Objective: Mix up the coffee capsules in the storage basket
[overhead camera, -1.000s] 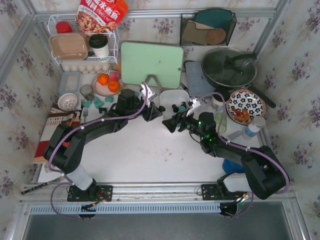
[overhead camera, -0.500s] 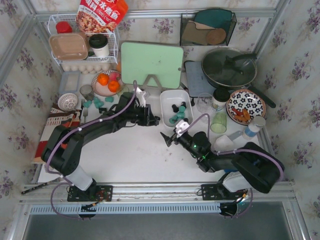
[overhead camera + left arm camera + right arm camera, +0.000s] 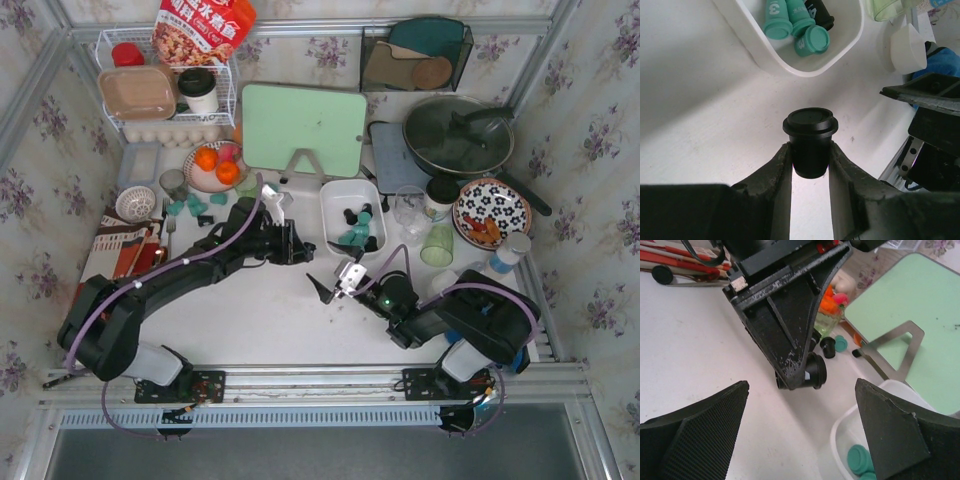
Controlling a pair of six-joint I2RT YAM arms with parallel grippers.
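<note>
The white storage basket [image 3: 335,195] stands at the table's middle and holds a few black and teal coffee capsules [image 3: 355,228]. Several teal capsules [image 3: 190,207] lie loose on the table at the left. My left gripper [image 3: 292,243] is shut on a black capsule [image 3: 810,137], just left of the basket and above the table. The basket's rim [image 3: 805,67] and teal capsules [image 3: 810,40] lie just ahead of it. My right gripper [image 3: 322,288] is open and empty, in front of the basket. In the right wrist view the right gripper [image 3: 800,425] faces the left gripper [image 3: 785,305] and its capsule [image 3: 816,371].
A green cutting board [image 3: 303,128] on a stand is behind the basket. A plate of oranges [image 3: 215,165] and a white wire rack [image 3: 165,95] are at the back left. A pan [image 3: 458,135], a floral plate [image 3: 492,210] and cups [image 3: 436,243] are to the right.
My right gripper has pulled back from beside the basket toward the near edge, open. My left gripper has drifted slightly left and nearer with the black capsule still held.
</note>
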